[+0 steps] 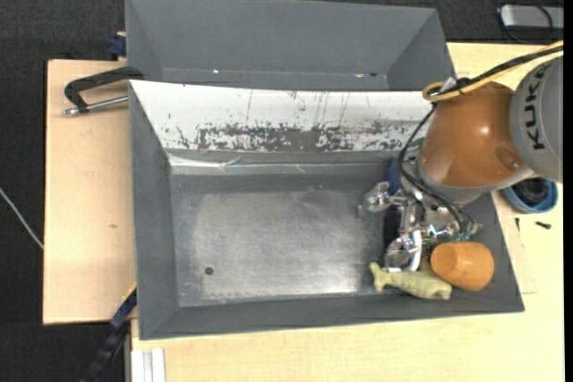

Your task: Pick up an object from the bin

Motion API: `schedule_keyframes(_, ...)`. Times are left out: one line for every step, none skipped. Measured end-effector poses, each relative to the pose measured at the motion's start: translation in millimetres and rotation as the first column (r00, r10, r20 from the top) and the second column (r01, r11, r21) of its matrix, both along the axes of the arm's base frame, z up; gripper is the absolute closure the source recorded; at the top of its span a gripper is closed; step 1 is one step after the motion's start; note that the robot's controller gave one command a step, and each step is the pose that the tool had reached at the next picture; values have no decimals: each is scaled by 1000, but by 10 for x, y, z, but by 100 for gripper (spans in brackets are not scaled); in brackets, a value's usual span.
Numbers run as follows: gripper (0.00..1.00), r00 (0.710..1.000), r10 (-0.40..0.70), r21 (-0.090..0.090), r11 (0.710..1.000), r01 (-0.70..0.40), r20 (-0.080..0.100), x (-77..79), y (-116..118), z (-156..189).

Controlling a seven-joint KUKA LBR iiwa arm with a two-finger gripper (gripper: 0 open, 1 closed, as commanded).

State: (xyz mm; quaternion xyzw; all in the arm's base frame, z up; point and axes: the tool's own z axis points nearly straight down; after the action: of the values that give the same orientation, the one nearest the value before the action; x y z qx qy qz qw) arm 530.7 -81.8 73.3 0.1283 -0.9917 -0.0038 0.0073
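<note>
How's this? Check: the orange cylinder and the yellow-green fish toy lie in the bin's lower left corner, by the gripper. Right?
Not left: the camera view shows the orange cylinder and yellow-green fish toy in the bin's lower right corner, by the gripper.

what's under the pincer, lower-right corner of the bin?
The pincer hangs over one end of a yellowish fish-shaped toy, with an orange cylinder beside it. Whatever lies directly beneath the pincer is covered by it.

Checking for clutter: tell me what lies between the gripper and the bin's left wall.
Nothing; in the camera view, bare grey floor runs from the gripper to the left wall.
</note>
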Motion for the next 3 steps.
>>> schedule_keyframes(0,988,154,18,988,-153,-21,387,-467,-74)
schedule_keyframes(0,882,469,-4,883,-469,43,-84,-511,9)
schedule_keyframes(100,884,466,-3,885,-466,21,-139,-581,-23)
